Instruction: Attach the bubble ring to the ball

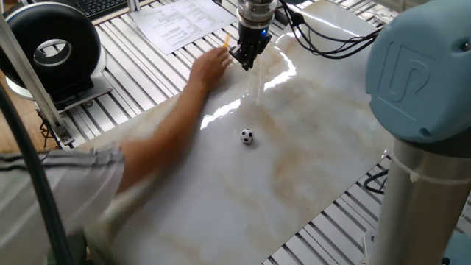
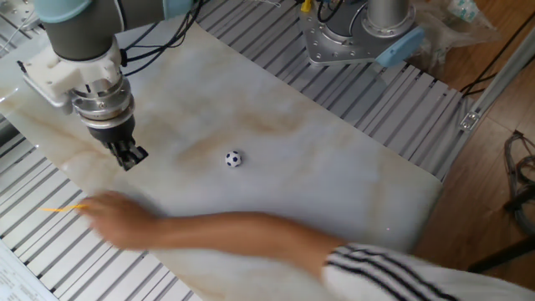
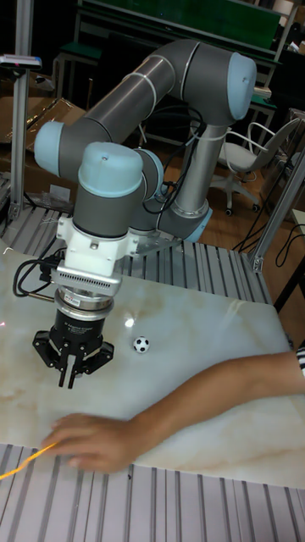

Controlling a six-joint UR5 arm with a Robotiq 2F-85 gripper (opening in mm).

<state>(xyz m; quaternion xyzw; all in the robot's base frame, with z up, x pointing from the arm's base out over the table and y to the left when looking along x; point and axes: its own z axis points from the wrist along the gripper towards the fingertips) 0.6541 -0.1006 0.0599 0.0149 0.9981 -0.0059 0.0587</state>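
Note:
The ball (image 1: 247,136) (image 2: 233,159) (image 3: 141,345), white with black patches, rests alone near the middle of the marble slab (image 1: 316,169). My gripper (image 1: 245,61) (image 2: 129,157) (image 3: 69,373) hovers just above the slab's edge, well away from the ball, its fingers shut with nothing between them. A person's hand (image 1: 210,70) (image 2: 117,219) (image 3: 89,442) reaches past the gripper. The bubble ring shows only as a blurred yellow streak (image 2: 60,209) (image 3: 24,466) at that hand's fingertips, over the slatted table beside the slab.
The person's forearm (image 2: 251,234) lies across the near part of the slab. A black round device (image 1: 51,48) and printed papers (image 1: 180,22) sit on the slatted table beyond the slab. The arm's base (image 2: 368,33) stands at the far side.

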